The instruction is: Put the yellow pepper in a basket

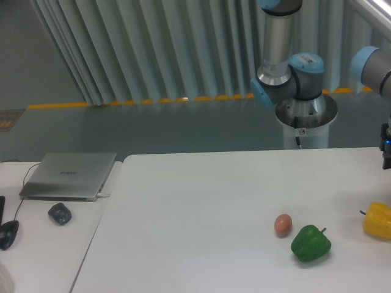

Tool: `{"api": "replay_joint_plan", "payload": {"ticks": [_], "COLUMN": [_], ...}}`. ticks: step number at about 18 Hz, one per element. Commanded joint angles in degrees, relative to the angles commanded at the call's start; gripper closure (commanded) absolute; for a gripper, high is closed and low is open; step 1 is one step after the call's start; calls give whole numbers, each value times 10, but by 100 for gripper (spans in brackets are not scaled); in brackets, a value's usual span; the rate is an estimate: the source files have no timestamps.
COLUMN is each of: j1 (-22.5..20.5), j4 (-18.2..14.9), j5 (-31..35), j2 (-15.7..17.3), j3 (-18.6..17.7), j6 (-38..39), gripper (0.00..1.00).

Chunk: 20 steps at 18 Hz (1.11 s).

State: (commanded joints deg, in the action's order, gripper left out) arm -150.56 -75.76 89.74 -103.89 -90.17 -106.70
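- Pepper [377,220], yellow: lying on the bench [201,201] at the far right edge of view, partly cut off, untouched.
- Gripper [386,151]: only a dark sliver at the right edge, above the pepper and apart from it; cannot tell how far open, nor whether anything is held.
- Green pepper [310,243] and egg [282,224]: close together, left of the yellow one, well apart from it.
- Laptop [68,175] and mouse [59,213]: on a side table at left, no part in the task.
- Basket: none in view; presumably out of frame.
- Progress, judged: at the very start. Nothing grasped, nothing lifted.
- Left to do: descend onto the pepper, close on it, lift, carry to the basket, release.
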Motion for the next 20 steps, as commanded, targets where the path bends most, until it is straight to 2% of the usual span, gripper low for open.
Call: {"api": "replay_joint_plan", "payload": {"ticks": [9,12,14,16,20], "j1": [9,24,29,36,40], "j4": [20,48,59,89,105], "j5": [30,33,32,32,29], "j2": [-4,-28,-38,-58,-70], "j3": [-15,-18,-18,-13,-11], "j6": [-80,-142,-149,-172,-219], "gripper": [0,0,0,0,0]}}
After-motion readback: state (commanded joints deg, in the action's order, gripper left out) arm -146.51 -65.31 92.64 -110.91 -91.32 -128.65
